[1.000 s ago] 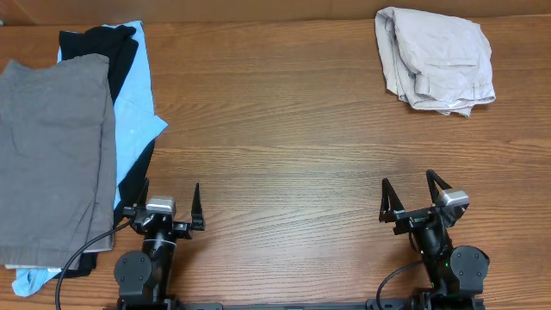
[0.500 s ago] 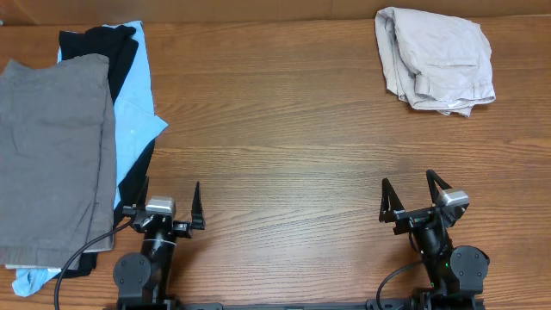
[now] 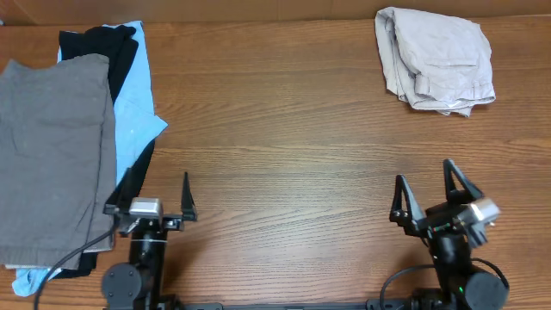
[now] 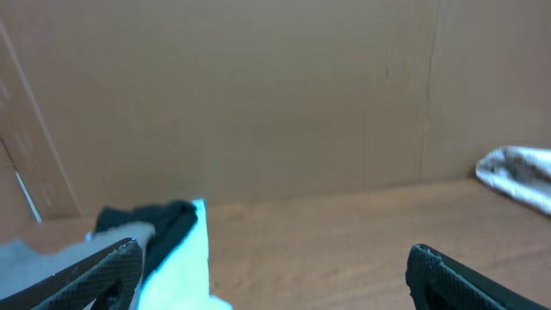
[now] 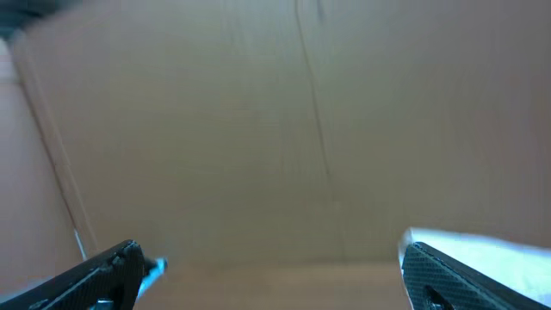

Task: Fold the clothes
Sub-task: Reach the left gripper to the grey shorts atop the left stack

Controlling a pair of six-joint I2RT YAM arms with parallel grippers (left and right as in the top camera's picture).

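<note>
Fingers (image 3: 186,200) of left gripper (image 3: 152,185) spread wide, empty, beside grey shorts (image 3: 52,155); right gripper (image 3: 424,178) likewise wide, holding nothing.

You have nothing to read here: no lettering, label, brand or number shows on the grey shorts (image 3: 52,155), the beige shorts (image 3: 435,60), the table (image 3: 284,129) or the cardboard wall (image 4: 258,103).

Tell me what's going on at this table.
Nothing is being handled right now. Both arms sit at the near edge of the table, with the left gripper and the right gripper open and empty. A stack of clothes lies on the left arm's side: grey shorts on top of black shorts and a light-blue garment. Beige shorts lie crumpled at the far right corner, apart from both arms.
</note>
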